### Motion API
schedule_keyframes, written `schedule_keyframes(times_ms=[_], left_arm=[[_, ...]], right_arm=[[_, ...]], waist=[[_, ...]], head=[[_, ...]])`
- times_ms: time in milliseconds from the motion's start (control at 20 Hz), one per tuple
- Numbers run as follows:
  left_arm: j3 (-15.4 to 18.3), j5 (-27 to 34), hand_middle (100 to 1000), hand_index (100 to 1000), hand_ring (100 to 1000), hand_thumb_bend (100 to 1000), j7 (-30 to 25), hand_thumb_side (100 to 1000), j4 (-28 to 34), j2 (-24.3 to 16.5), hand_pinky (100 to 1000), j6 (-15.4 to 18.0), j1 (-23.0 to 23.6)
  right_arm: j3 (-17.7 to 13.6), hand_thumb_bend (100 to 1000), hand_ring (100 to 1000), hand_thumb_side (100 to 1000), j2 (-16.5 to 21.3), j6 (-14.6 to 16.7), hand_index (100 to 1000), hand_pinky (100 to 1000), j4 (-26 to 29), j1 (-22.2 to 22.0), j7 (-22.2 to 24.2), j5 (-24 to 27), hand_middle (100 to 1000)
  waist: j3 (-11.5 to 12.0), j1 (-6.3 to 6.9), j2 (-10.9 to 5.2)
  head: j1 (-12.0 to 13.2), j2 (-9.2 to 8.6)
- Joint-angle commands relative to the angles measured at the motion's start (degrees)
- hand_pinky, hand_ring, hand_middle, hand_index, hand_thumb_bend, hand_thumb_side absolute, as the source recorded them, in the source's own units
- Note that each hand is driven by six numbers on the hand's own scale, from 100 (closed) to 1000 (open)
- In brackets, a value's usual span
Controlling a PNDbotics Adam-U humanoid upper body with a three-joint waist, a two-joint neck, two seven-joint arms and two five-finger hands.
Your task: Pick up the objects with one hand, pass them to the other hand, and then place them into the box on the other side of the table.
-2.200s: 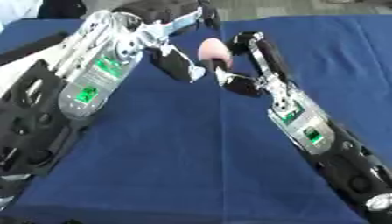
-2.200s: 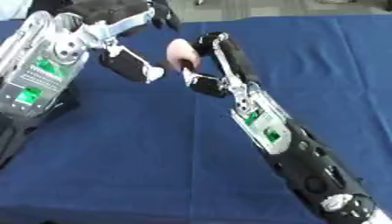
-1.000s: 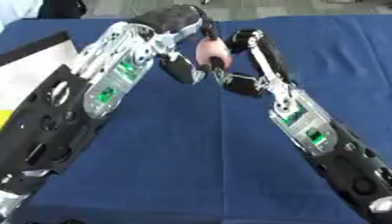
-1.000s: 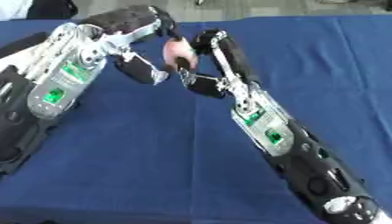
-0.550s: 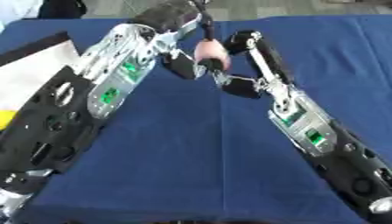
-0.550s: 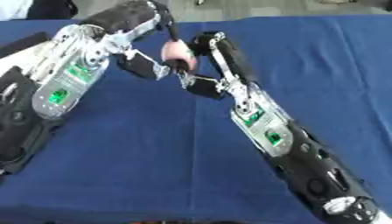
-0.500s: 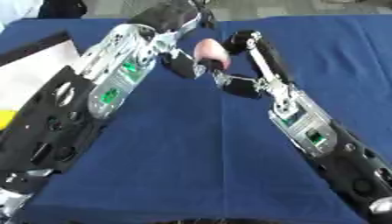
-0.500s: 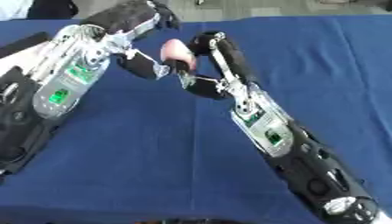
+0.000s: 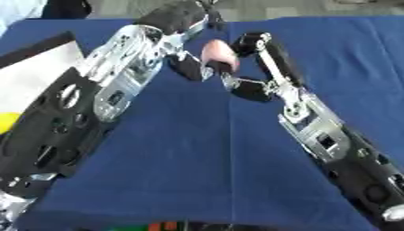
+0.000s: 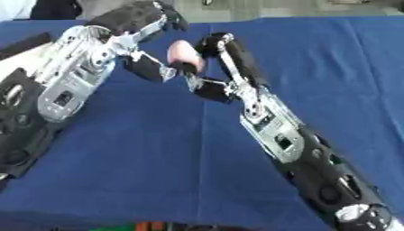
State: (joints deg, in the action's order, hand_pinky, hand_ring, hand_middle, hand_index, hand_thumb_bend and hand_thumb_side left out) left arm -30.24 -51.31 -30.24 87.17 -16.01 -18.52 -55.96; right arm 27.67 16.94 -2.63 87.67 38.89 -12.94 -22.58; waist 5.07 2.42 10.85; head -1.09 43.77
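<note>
While a pink rounded object [image 9: 218, 53] sits above the blue tablecloth [image 9: 197, 158], the right hand [image 9: 246, 67] curls its fingers round its right side, and the left hand [image 9: 189, 63] is near it on the left, fingers open and clear of it.

The tabletop [image 9: 181, 167] was covered by a dark blue cloth, smooth across the middle. At about six o'clock, along the near edge, small green, orange and red patches [image 9: 158, 225] showed; their nature could not be made out. At twelve o'clock, beyond the far edge, a strip of grey floor [image 9: 300, 9] was visible. At eleven o'clock a dark shape [image 9: 67, 8] stood behind the tabletop, unidentified.
</note>
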Motion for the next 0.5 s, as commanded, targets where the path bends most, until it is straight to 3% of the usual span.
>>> schedule_keyframes(times_ms=[50,500], left_arm=[[0.18,-0.27,747,823,765,304,-0.99,146,-0.35,-0.01,778,0.31,-1.27],[0.01,0.32,740,807,760,248,-0.53,136,-2.31,0.69,773,1.2,-1.51]], right_arm=[[-0.1,100,599,100,0.76,0.45,461,652,1.22,1.33,-0.19,0.44,463],[-0.08,100,599,142,0.53,1.37,460,650,0.87,1.44,-0.35,1.06,463]], waist=[[-0.02,0.06,-2.18],[-0.15,0.13,-2.17]], head=[[0.2,0.35],[0.32,0.35]])
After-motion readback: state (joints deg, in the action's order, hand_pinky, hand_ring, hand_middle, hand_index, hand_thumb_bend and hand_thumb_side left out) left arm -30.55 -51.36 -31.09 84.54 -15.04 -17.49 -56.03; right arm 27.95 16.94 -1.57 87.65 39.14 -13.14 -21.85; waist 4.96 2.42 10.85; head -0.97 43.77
